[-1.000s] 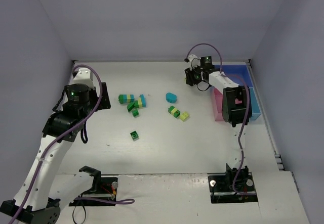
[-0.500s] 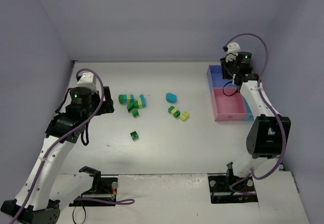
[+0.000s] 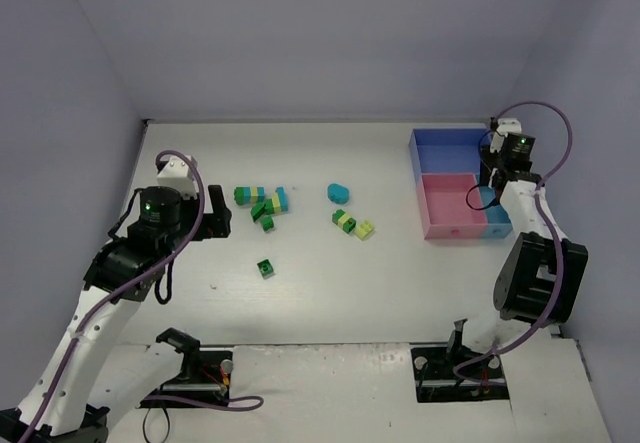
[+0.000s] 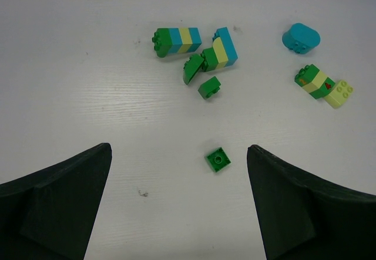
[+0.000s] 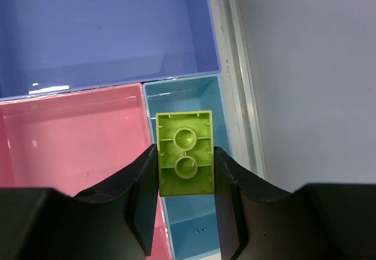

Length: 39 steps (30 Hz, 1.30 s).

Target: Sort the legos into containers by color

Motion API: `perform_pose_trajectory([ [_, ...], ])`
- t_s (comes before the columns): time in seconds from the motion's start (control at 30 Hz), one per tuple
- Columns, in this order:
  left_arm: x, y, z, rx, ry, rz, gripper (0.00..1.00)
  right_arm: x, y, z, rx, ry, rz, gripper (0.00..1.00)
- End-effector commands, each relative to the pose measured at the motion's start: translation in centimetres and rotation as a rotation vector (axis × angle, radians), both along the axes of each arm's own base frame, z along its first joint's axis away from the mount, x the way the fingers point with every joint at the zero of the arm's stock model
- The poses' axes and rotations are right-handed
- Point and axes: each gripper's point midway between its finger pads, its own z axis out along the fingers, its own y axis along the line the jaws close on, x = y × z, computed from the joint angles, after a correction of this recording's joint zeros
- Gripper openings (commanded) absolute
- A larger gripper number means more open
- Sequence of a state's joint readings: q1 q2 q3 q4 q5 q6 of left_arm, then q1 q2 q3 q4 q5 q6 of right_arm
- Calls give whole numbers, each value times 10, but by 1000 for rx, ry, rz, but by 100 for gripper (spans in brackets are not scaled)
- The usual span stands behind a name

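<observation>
A: What is held by the right tool (image 5: 187,154)?

B: A yellow-green brick (image 5: 184,132) is clamped between its fingers, with the hollow underside turned toward the wrist camera. The brick is held over the light blue tray (image 5: 182,95), just beside the pink tray (image 5: 70,137). The blue tray (image 5: 106,31) is joined along their far side.

A: And the left tool (image 4: 178,172)?

B: Its fingers are spread wide apart and nothing is gripped. It is hung above the surface (image 4: 88,95), near a single dark green brick (image 4: 218,159).

A: Where are the other legos found?

B: They are scattered on the surface, well apart from the trays. A striped stack (image 4: 176,39) is laid beside a second stack (image 4: 220,51), with two small green bricks (image 4: 210,87) just below them. A cyan rounded piece (image 4: 301,37) is seen further right, near a green and yellow-green pair (image 4: 314,81) that is touched by a pale yellow-green brick (image 4: 339,93)
</observation>
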<state>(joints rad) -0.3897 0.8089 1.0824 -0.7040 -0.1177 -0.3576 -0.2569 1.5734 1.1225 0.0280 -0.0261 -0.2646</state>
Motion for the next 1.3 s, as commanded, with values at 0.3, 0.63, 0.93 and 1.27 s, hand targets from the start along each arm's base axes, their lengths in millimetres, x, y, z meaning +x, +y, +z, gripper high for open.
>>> perform_pose_trajectory([
  [0.3, 9, -2, 4, 58, -30, -18, 91, 23, -35, -12, -13, -19, -121, 45],
  [0.63, 23, -10, 6, 48, -26, -20, 91, 31, -6, 56, 63, -184, -120, 77],
  [0.93, 46, -19, 15, 23, -26, 14, 91, 3, 144, 111, 310, -321, -55, 70],
  [1.27, 56, -28, 12, -4, 10, 15, 91, -64, 264, 20, 451, -147, -251, 64],
])
